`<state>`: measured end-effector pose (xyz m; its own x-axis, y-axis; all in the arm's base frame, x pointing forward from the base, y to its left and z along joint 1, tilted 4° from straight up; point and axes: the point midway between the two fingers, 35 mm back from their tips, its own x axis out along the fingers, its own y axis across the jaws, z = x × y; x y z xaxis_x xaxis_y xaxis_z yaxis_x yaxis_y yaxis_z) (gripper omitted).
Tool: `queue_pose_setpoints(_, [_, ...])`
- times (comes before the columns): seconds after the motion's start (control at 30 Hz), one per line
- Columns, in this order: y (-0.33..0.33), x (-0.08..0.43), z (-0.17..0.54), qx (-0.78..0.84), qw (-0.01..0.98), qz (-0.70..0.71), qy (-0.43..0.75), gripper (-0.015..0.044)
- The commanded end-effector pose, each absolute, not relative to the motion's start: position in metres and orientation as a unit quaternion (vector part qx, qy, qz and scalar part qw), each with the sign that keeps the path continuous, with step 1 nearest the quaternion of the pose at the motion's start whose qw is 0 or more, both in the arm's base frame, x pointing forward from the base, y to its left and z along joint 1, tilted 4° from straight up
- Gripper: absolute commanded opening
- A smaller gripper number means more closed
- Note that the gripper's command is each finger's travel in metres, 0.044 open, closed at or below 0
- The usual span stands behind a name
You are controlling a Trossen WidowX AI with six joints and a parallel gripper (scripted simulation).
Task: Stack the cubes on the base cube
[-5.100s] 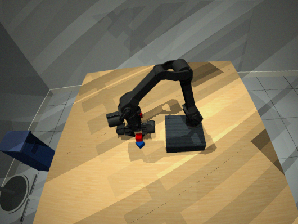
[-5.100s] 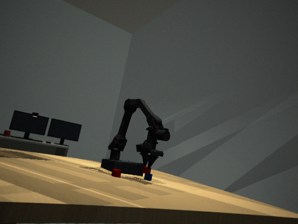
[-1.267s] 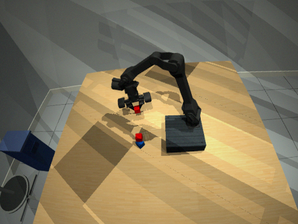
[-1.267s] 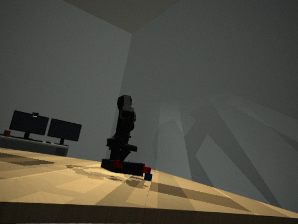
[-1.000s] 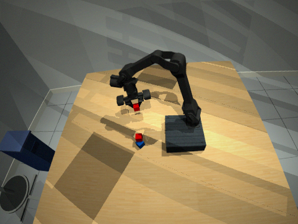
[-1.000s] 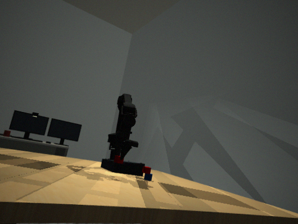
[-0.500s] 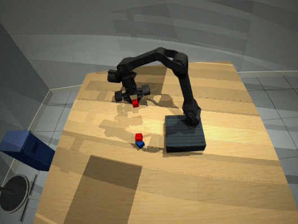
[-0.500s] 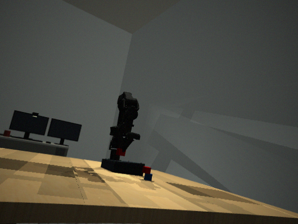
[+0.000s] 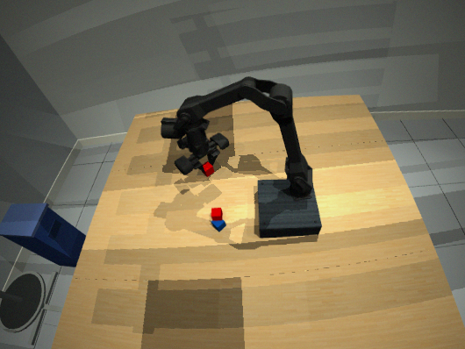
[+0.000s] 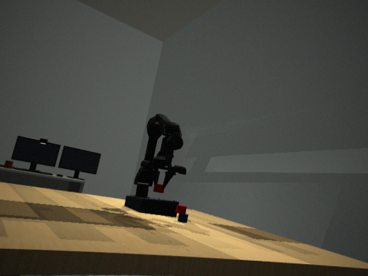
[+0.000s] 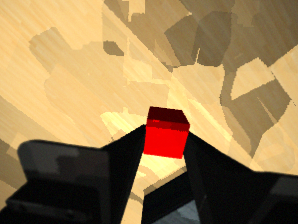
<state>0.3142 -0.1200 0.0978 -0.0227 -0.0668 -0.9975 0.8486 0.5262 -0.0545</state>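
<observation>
My gripper point(image 9: 208, 167) point(image 10: 159, 187) point(image 11: 164, 131) is shut on a red cube point(image 9: 208, 169) point(image 10: 158, 188) point(image 11: 165, 141). It holds this cube in the air above the table, away from the stack. The blue base cube point(image 9: 218, 225) point(image 10: 182, 218) stands on the table, turned so that a corner faces the front in the top view. The other red cube point(image 9: 217, 213) point(image 10: 180, 209) sits on top of the base cube, off to its far side in the top view, and looks level. The base cube and the cube on it are not seen in the wrist view.
The arm's dark base block point(image 9: 287, 206) point(image 10: 149, 205) stands on the wooden table point(image 9: 351, 285) point(image 10: 208, 246), to the right of the stack in the top view. A blue bin point(image 9: 39, 230) is beyond the table's left edge. Shadows fall across the table.
</observation>
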Motion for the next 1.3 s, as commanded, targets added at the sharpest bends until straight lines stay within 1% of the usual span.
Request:
queue_pose_setpoints(0.0, [-0.106,0.316,0.095,0.269,0.644,-0.313,0.644,0.0105])
queue_pose_setpoints(0.33, [-0.074,0.322,0.091,0.129,0.687,-0.172,0.694,0.0105])
queue_pose_setpoints(0.63, [-0.045,0.325,0.089,-0.003,0.700,-0.038,0.713,0.0105])
queue_pose_setpoints(0.97, [-0.012,0.325,0.086,-0.149,0.685,0.112,0.704,0.0105])
queue_pose_setpoints(1.27, [0.017,0.322,0.083,-0.273,0.645,0.244,0.671,0.0105])
